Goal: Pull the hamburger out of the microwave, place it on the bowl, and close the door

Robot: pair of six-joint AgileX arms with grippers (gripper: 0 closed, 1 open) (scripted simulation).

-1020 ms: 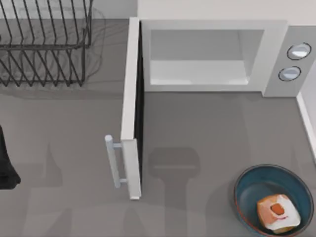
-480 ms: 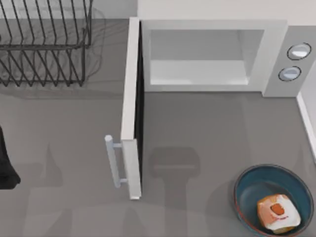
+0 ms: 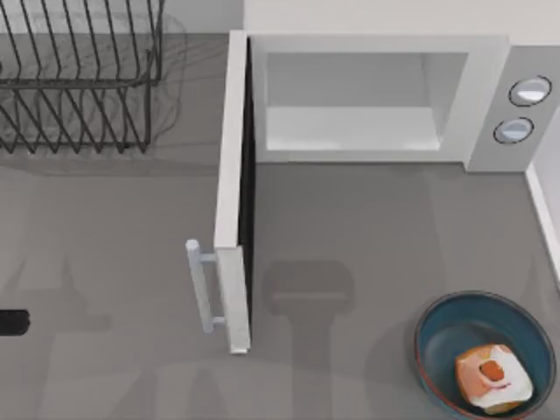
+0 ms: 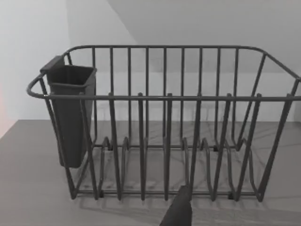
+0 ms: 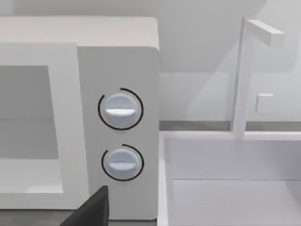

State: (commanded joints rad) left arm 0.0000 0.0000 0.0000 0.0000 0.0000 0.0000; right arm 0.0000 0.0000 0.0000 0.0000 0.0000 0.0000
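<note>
The hamburger (image 3: 493, 377) already sat in the bowl (image 3: 437, 322) at the table's right front, and the microwave (image 3: 486, 96) cavity was bare, so only the door (image 3: 229, 210) was left, standing fully open toward me. My worry was the swing: I judged that a push near the hinge could stall or shove the microwave, and a glancing contact on the bar handle (image 3: 200, 287) might slip off. My left gripper (image 3: 12, 322) sat at the table's left edge, facing the dish rack (image 4: 164, 122); I couldn't tell whether either claw was spread. The rack stood well left of the door's arc, and the sink (image 5: 225, 160) lay beyond the knobs (image 5: 120, 109).
</note>
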